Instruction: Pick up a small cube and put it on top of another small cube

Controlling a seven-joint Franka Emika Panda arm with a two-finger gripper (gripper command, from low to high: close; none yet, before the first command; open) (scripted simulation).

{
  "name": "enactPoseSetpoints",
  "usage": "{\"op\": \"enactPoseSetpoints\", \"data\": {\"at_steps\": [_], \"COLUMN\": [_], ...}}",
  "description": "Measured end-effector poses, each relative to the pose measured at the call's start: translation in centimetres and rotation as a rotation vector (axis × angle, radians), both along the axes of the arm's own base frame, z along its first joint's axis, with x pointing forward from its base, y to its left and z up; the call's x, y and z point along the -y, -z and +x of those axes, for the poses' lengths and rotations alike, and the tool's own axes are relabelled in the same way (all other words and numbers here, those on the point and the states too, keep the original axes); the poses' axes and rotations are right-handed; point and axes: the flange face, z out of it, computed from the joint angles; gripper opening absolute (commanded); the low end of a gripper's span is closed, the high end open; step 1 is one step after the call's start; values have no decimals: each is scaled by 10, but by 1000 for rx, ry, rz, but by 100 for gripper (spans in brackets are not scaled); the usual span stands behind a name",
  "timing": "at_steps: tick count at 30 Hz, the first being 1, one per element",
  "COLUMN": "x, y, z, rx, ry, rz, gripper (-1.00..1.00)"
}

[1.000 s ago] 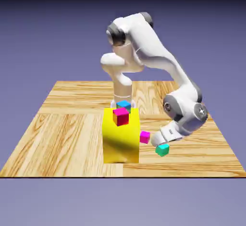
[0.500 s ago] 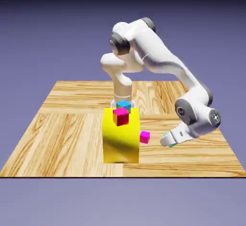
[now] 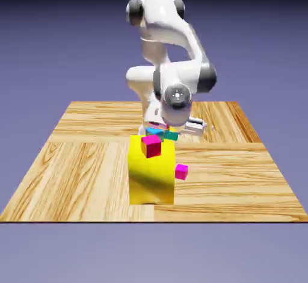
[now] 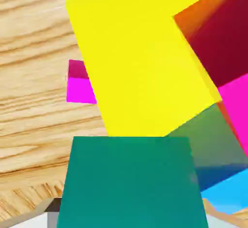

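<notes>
The fingers (image 4: 54,217) grip the teal cube (image 4: 131,183) beside the blue cube (image 4: 230,190), near the yellow block (image 4: 126,62) on the worktop (image 4: 34,101).

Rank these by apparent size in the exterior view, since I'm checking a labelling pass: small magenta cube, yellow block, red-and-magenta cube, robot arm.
1. Robot arm
2. Yellow block
3. Red-and-magenta cube
4. Small magenta cube
</notes>
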Motion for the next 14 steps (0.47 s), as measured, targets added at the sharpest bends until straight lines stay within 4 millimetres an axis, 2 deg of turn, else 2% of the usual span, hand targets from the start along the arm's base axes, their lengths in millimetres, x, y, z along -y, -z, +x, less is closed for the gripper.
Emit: {"op": "enactPoseSetpoints", "data": {"at_steps": [3, 4, 5, 6, 11, 12, 14], "x": [47, 73, 62, 63, 43, 43, 43], "y": [-33, -25, -25, -25, 30, 31, 31], "z": [-22, -25, -23, -23, -50, -51, -51], "rx": [29, 21, 20, 20, 20, 20, 20], "ry": [204, 277, 252, 253, 255, 257, 255], "rz": [72, 74, 75, 75, 75, 75, 73], "gripper": [-100, -100, -100, -100, -100, 100, 100]}}
